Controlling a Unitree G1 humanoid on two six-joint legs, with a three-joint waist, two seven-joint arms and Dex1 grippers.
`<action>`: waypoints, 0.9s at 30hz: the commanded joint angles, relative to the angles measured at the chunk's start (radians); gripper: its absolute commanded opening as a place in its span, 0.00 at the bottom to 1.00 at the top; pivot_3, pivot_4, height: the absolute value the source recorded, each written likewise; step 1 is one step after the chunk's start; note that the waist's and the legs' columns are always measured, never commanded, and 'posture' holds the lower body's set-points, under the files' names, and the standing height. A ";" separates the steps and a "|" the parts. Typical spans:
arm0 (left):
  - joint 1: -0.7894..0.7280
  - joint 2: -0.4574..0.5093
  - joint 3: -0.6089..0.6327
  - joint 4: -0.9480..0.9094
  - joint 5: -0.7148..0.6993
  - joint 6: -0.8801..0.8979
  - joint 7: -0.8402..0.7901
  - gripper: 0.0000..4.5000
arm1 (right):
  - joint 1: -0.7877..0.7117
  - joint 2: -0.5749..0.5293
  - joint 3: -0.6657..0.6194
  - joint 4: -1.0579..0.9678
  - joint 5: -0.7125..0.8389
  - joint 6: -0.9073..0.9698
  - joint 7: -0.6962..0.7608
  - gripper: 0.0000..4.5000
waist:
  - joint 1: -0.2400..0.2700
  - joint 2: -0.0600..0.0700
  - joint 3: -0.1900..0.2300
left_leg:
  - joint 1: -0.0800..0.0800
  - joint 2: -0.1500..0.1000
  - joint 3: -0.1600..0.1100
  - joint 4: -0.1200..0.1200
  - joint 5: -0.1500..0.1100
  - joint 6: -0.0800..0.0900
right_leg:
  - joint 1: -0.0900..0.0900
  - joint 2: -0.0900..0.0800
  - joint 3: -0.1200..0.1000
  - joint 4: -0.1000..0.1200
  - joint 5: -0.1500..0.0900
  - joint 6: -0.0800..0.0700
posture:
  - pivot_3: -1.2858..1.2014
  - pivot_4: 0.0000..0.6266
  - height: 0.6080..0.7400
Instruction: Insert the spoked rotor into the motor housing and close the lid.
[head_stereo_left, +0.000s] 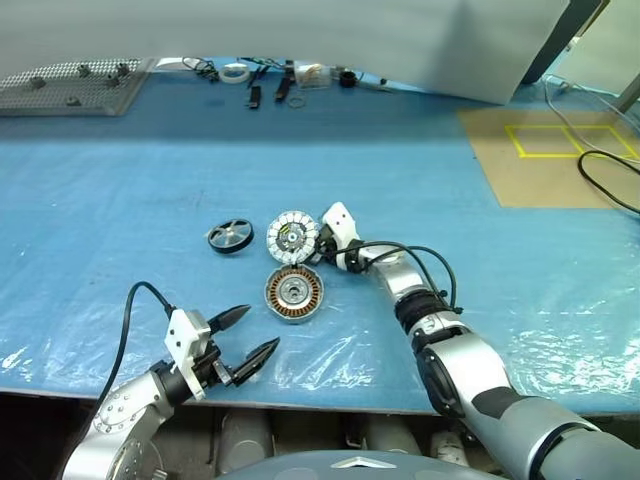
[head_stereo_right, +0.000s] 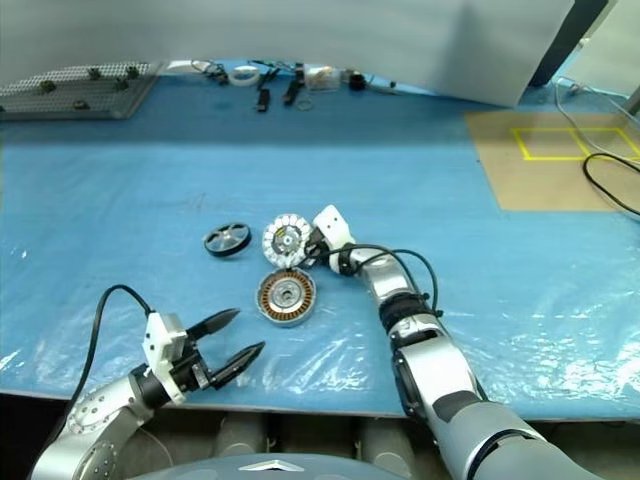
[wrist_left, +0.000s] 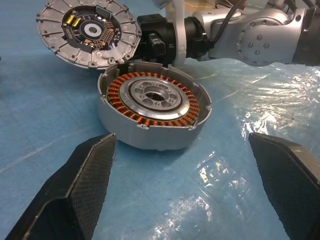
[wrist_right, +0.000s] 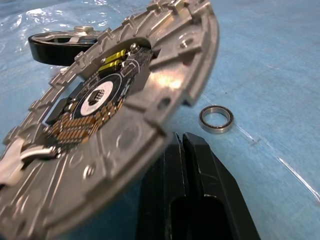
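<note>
Right end effector (head_stereo_left: 322, 238) is shut against the lid's (head_stereo_left: 291, 237) edge, tilting it.

Blue worktop (head_stereo_left: 120, 200); silver lid (head_stereo_left: 292, 237) with white radial segments; silver housing (head_stereo_left: 294, 295) lined with copper-brown windings; black-rimmed rotor (head_stereo_left: 230, 236); black tool fingers (head_stereo_left: 232, 317).

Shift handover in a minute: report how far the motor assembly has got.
Nothing is assembled yet. The spoked rotor lies untouched on the blue mat, and the motor housing sits open with its windings bare. In hand: nothing; the right gripper is shut against the lid, tilting it up. The left gripper waits open. Left: insert the rotor, close the lid.
</note>
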 joint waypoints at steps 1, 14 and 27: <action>-0.002 0.019 0.025 -0.087 -0.034 0.046 0.027 1.00 | 0.051 -0.044 -0.007 -0.111 0.024 0.046 0.020 0.02 | 0.003 0.000 0.000 | 0.000 0.000 0.000 0.000 0.000 0.000 | 0.000 0.000 0.000 0.000 0.000 0.000 | 0.52 0.24 1.00; -0.167 0.092 0.091 -0.103 -0.117 0.188 0.045 1.00 | 0.178 -0.178 -0.041 -0.632 0.181 0.359 0.071 0.02 | -0.003 0.001 0.000 | 0.000 -0.001 -0.001 -0.001 0.001 -0.002 | -0.001 0.000 0.000 0.000 0.000 0.000 | 0.52 0.24 1.00; -0.281 0.107 0.099 -0.005 -0.124 0.204 -0.008 1.00 | 0.236 -0.294 -0.073 -0.713 0.220 0.426 0.072 0.02 | -0.001 0.001 0.000 | 0.000 -0.002 -0.001 0.000 0.002 -0.003 | 0.000 0.000 0.001 -0.001 0.000 0.001 | 0.52 0.24 1.00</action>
